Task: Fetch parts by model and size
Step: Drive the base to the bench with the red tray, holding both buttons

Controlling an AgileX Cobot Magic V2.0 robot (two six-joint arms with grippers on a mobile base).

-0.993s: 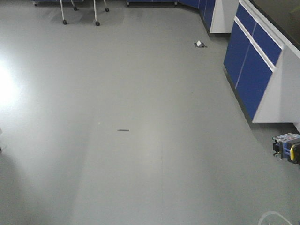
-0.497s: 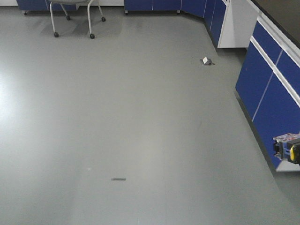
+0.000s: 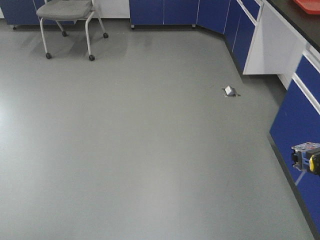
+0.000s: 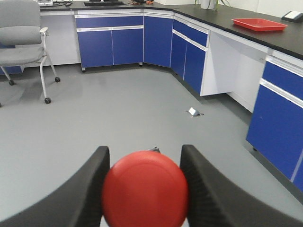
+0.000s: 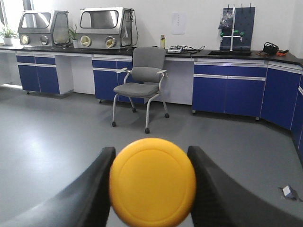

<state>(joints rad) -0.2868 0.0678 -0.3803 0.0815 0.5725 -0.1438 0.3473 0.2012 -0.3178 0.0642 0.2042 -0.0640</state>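
The red-capped switch [image 4: 145, 188] sits in my left claw [image 4: 144, 158]. Its mushroom cap faces the wrist camera and fills the gap between the two black fingers [image 4: 87, 189], which stand close on either side. The yellow-capped switch [image 5: 152, 187] sits the same way in my right claw [image 5: 151, 158], with black fingers [image 5: 210, 189] flanking the cap. Each claw is closed around its switch. The caps hide the bases, so the actual contact is probably underneath, where I cannot see it. In the front view the yellow-capped switch shows at the right edge as a blue-grey base with black and yellow parts, held up off the ground.

Both claws hang over the grey floor [image 3: 125, 150]. A small light box [image 3: 229, 91] lies on it, near the blue cabinets [image 3: 295, 125] along the right wall. A red tray [image 4: 259, 23] rests on the dark countertop [image 4: 265, 40] above them. A grey wheeled chair [image 5: 142, 75] stands in front of the far cabinets. Two glass-fronted metal enclosures [image 5: 102, 26] sit on the counter behind it.
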